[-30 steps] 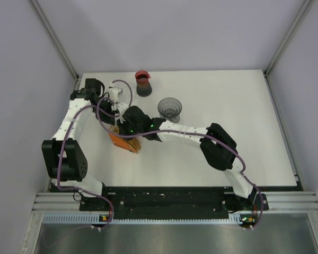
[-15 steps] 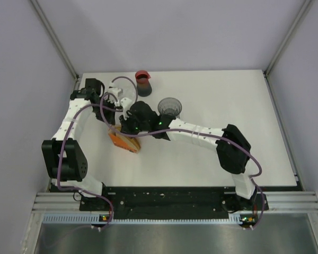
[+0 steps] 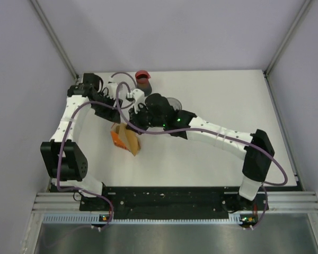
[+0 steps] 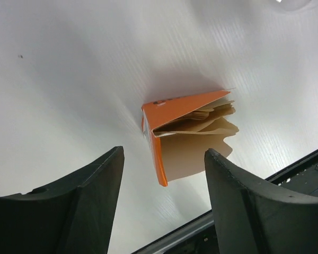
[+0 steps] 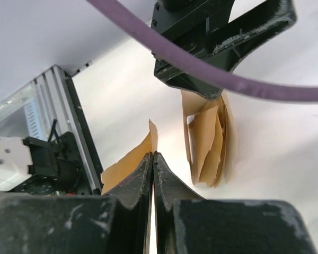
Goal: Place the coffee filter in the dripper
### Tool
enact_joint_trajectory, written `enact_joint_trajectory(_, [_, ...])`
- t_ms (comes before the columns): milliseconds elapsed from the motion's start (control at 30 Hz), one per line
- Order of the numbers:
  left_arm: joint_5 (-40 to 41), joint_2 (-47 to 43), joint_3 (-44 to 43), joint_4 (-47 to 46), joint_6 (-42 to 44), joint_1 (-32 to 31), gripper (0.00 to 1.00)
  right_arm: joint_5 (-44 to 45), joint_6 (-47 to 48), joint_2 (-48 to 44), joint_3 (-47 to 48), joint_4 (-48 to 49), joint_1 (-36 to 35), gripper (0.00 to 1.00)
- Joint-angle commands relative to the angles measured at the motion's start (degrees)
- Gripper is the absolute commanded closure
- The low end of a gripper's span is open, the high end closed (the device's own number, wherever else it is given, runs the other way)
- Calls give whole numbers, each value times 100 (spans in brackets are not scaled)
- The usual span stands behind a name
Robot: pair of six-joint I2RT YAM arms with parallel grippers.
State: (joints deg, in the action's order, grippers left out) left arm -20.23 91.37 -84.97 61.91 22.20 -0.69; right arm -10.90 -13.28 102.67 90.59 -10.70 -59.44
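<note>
An orange box (image 4: 158,114) of brown filters (image 4: 204,120) lies on the white table, also seen in the top view as the box (image 3: 122,138). My left gripper (image 4: 164,153) hangs open above the box, touching nothing. My right gripper (image 5: 152,154) is shut on a single brown coffee filter (image 5: 124,166), lifted clear of the filter pack (image 5: 209,140). In the top view the right gripper (image 3: 140,115) sits just left of the dark glass dripper (image 3: 175,101), which the right arm mostly hides.
A dark carafe with a red rim (image 3: 143,78) stands at the back of the table behind both grippers. The left gripper body (image 5: 212,47) and a purple cable (image 5: 212,74) cross close in front of the right wrist camera. The left rail (image 5: 69,121) borders the table.
The left gripper has opened and let go of the box, rising away from it. The right arm has carried its filter up and back toward the dripper.
</note>
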Motion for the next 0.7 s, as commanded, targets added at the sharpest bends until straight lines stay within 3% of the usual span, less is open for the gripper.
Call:
enact_joint_trajectory(0, [-499,-172,-660,155,-5,-10,31,-299,-280,-976,-137,24,301,100])
enact_joint_trajectory(167, [-1281,-251,-1258,217,154,-10,29,-528,-509,-1512,-208,-186,635,100])
enact_joint_trajectory(367, [-1686,-366,-1899,14,-398,-10,26,770,-421,-1978,-112,-714,706,100])
enact_joint_trajectory(533, [-1248,-664,-2314,-678,-1505,-168,24,2607,-465,-2164,38,-952,697,100])
enact_joint_trajectory(667, [-37,-849,-2375,-1075,-1929,-1062,22,3636,-746,-2146,82,-847,706,100])
